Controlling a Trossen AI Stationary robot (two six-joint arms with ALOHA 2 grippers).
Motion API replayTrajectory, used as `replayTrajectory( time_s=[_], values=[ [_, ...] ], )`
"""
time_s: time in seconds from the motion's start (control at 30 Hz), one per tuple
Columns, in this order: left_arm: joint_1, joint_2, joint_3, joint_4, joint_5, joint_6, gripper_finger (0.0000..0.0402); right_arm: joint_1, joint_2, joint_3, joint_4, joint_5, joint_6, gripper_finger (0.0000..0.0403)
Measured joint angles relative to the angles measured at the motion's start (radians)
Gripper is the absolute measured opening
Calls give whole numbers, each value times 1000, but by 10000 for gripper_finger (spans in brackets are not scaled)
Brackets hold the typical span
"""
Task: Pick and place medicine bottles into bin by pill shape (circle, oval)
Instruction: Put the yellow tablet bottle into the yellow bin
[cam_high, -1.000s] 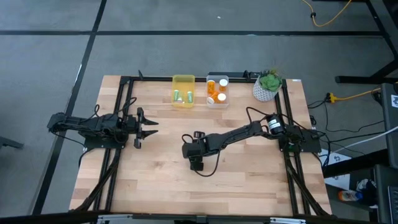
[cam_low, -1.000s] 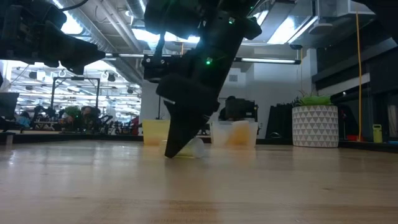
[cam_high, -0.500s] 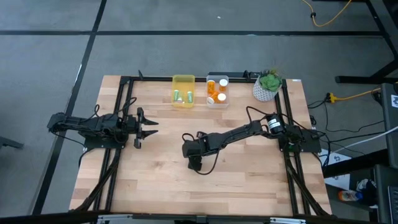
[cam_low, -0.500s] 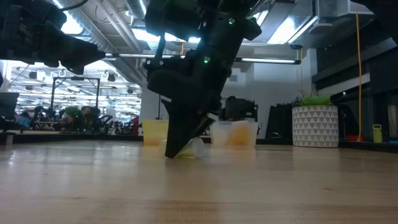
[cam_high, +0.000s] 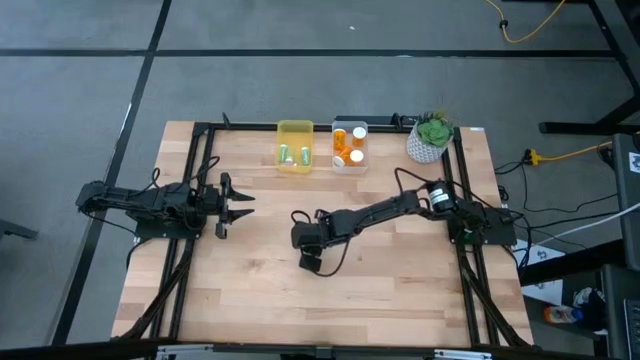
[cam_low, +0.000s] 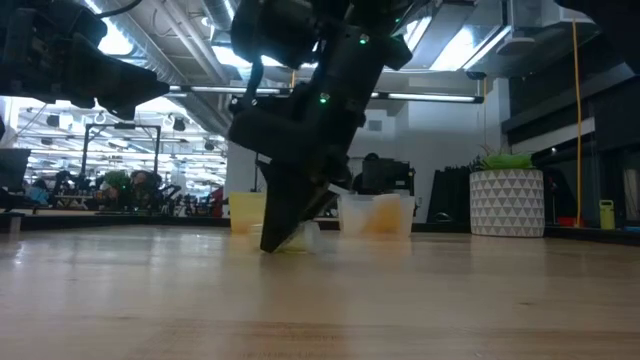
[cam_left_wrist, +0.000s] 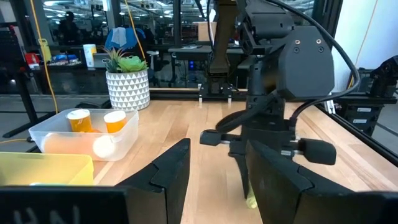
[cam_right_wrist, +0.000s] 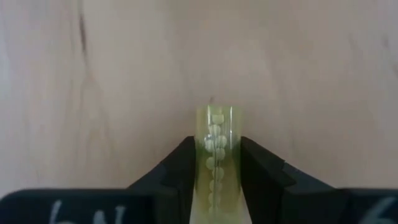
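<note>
Yellow-green medicine bottle (cam_right_wrist: 217, 158) lies mid-surface, pinched between the right gripper (cam_right_wrist: 215, 180) fingers. Risk: thin, smooth cylinder could roll or slip out on lifting if the hold is off-centre. Left gripper (cam_high: 237, 206) waits at the left side, fingers spread.

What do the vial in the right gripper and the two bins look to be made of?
The yellow-green vial between the right gripper's fingers looks like clear tinted plastic: the round pills inside show through. The yellow bin looks like translucent coloured plastic, the clear bin like thin, slightly frosted plastic, since its orange bottles show through the wall.
</note>
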Motion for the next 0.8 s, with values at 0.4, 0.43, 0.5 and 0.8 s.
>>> replayTrajectory(
  time_s=[0.4,0.43,0.5,0.8],
  values=[
    [0,0,0,0,0,0,149,-54,5,78,8,82,-122,107],
    [0,0,0,0,0,0,149,-63,5,89,8,94,-132,107],
    [0,0,0,0,0,0,149,-82,4,112,7,99,-156,107],
    [0,0,0,0,0,11,149,-156,3,219,-12,95,-264,107]
  ],
)
